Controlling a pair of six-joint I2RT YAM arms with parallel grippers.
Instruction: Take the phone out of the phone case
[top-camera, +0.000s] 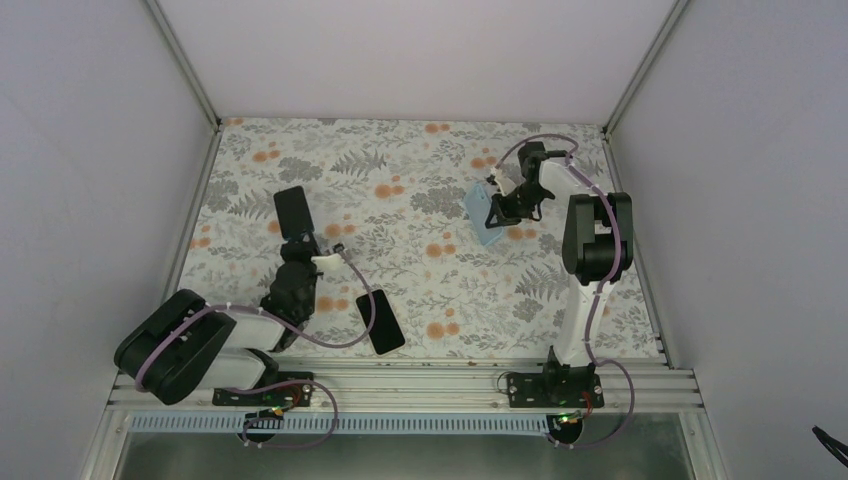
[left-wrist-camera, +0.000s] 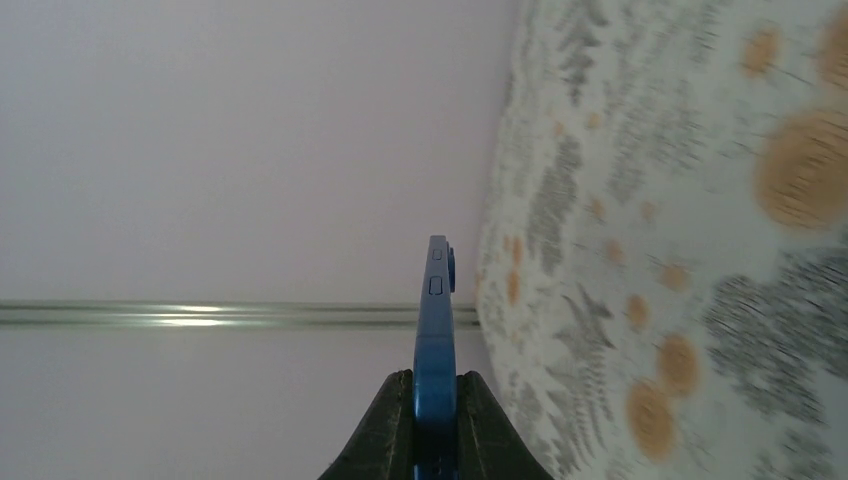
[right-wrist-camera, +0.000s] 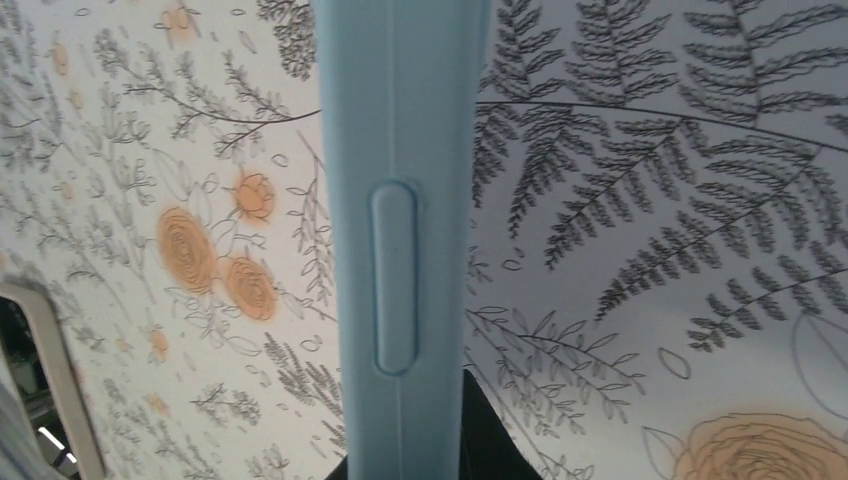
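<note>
My left gripper (top-camera: 303, 240) is shut on a blue-edged phone (top-camera: 292, 212) with a dark face and holds it off the table at the left. In the left wrist view the phone (left-wrist-camera: 436, 320) stands edge-on between my black fingers (left-wrist-camera: 385, 430). My right gripper (top-camera: 505, 209) is shut on a light blue phone case (top-camera: 485, 214) and holds it at the back right. In the right wrist view the case's side (right-wrist-camera: 400, 200) with its raised button fills the middle, and a black finger (right-wrist-camera: 490, 440) shows beside it. Phone and case are far apart.
A second black phone (top-camera: 380, 322) lies flat on the floral tablecloth (top-camera: 430, 270) near the front, just right of the left arm. Grey walls and metal frame rails (top-camera: 185, 70) enclose the table on three sides.
</note>
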